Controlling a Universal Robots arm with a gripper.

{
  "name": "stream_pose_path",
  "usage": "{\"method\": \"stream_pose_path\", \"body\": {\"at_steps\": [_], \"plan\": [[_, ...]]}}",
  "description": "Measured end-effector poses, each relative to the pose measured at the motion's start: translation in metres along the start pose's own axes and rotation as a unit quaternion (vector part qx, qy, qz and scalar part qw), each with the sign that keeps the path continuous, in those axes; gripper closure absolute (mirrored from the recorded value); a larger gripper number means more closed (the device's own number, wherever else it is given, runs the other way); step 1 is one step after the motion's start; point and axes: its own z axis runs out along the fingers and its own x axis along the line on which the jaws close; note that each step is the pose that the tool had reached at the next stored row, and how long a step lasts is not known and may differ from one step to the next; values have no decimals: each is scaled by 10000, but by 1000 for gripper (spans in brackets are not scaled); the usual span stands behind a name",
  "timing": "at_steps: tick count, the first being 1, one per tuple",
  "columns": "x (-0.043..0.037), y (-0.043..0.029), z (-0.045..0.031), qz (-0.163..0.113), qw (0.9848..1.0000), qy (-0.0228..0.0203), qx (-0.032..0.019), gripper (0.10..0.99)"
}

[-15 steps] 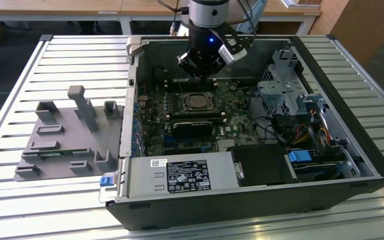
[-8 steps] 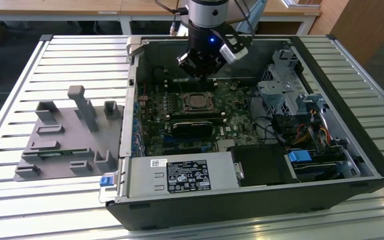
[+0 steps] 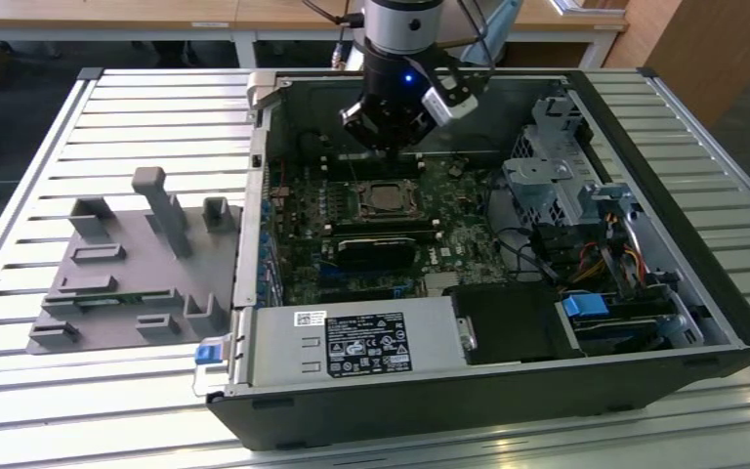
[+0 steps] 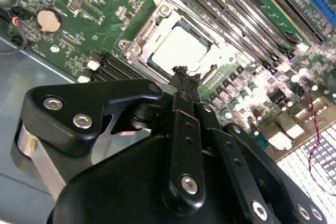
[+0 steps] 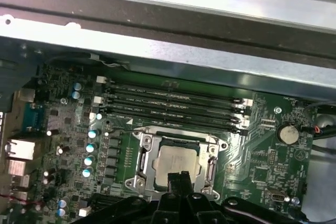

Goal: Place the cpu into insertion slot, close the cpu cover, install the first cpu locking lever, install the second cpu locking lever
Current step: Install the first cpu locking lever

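Pincer (image 5: 178, 178) is hovering over the green board (image 5: 262, 161), fingertips pressed together and gripping nothing. One cpu (image 5: 177, 160) is sitting in the insertion slot (image 5: 157, 167) close under the tips. One cpu cover (image 5: 143, 162) is lying flat around it. Four long memory slots (image 5: 173, 106) are running alongside.

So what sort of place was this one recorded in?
Probably a robotics lab or workshop bench: an opened computer case lies on a slatted metal table, a grey fixture plate sits beside it, and wooden desks stand behind.
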Motion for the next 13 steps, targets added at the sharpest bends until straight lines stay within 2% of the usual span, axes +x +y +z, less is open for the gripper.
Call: {"method": "stream_pose_path", "body": {"at_steps": [1, 10, 13], "plan": [[4, 0, -1, 14, 10000, 10, -3, 969], [172, 22, -2, 17, 10000, -2, -4, 969], [196, 26, -2, 17, 10000, -2, -4, 969]]}}
